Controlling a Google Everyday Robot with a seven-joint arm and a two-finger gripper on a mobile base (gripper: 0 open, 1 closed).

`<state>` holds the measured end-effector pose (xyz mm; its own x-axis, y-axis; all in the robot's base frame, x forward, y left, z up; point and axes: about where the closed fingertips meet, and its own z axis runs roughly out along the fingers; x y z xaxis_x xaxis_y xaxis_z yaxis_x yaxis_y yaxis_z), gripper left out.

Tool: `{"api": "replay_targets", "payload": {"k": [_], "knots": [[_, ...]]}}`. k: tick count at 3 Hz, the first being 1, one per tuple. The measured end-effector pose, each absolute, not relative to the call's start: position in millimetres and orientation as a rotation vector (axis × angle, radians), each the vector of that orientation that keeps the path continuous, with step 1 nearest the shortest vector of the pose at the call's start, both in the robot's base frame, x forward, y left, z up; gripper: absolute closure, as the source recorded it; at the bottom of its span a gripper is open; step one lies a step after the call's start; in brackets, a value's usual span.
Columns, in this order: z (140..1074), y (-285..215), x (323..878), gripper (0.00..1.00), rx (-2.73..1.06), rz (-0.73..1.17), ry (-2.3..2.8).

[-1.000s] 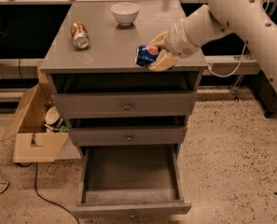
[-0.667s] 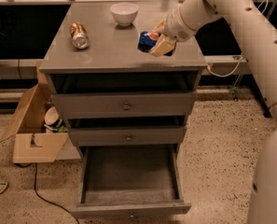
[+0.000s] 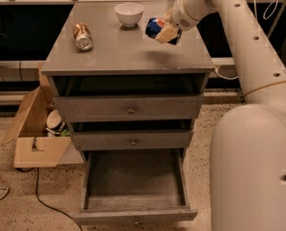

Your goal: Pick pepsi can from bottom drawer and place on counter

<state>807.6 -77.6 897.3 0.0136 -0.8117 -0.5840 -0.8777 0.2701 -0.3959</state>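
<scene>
can carried deeper over the surface, not yet set down

nearest the camera, the robot's pale arm [image 3: 253, 153] fills the right side. below it the bottom drawer [image 3: 133, 177] stands pulled out, with nothing in it, so the picking half looks done. the two upper drawers [image 3: 130, 109] sit above it, and an open cardboard box [image 3: 34, 143] and a dark cable [image 3: 41, 196] lie on the speckled floor to the left.

over the last second the hand [image 3: 165, 32] has travelled from the surface's [image 3: 128, 52] front right edge toward its far right corner. it is clamped on the pepsi can [image 3: 153, 27], which hangs tilted above the top, with a soft shadow beneath it. what seems left is lowering, righting and letting go.

a brownish can [image 3: 83, 36] lies on its side near the far left corner, and a white bowl [image 3: 129, 13] sits at the far edge, just beside the held can. beyond it are dark shelving and a pale rail.
</scene>
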Motion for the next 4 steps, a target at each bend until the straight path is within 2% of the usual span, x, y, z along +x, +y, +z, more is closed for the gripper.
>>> {"api": "replay_targets", "payload": {"k": [3,4], "knots": [[874,-86,842,0.28,-1.434,0.176,1.883],[872,-84,844,0.00,-1.427,0.193,1.880]]}}
